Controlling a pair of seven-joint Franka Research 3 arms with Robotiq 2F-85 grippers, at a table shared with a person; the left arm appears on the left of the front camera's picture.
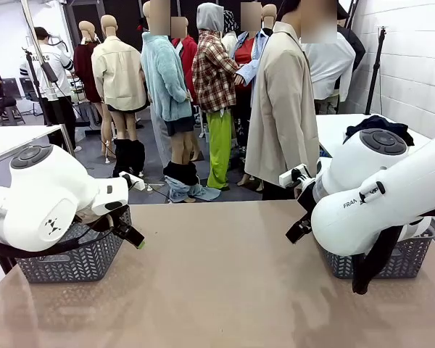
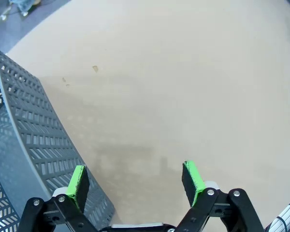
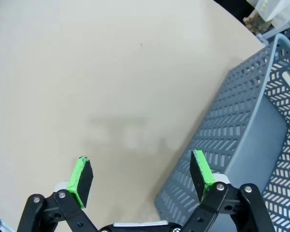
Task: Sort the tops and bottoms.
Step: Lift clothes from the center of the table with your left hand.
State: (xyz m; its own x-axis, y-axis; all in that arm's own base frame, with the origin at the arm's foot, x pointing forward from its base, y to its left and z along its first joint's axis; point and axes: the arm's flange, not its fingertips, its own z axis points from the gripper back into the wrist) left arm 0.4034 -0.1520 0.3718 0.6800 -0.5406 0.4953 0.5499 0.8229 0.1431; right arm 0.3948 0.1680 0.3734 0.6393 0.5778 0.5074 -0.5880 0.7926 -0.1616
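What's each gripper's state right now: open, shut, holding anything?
Left gripper: open, holding nothing, by the left basket.
Right gripper: open, holding nothing, by the right basket.

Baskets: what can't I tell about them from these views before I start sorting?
- Left basket: in the front view the left arm covers its top and inside; in the left wrist view the left edge cuts it off.
- Right basket: in the front view the right arm hides most of it; in the right wrist view it runs off the right edge.
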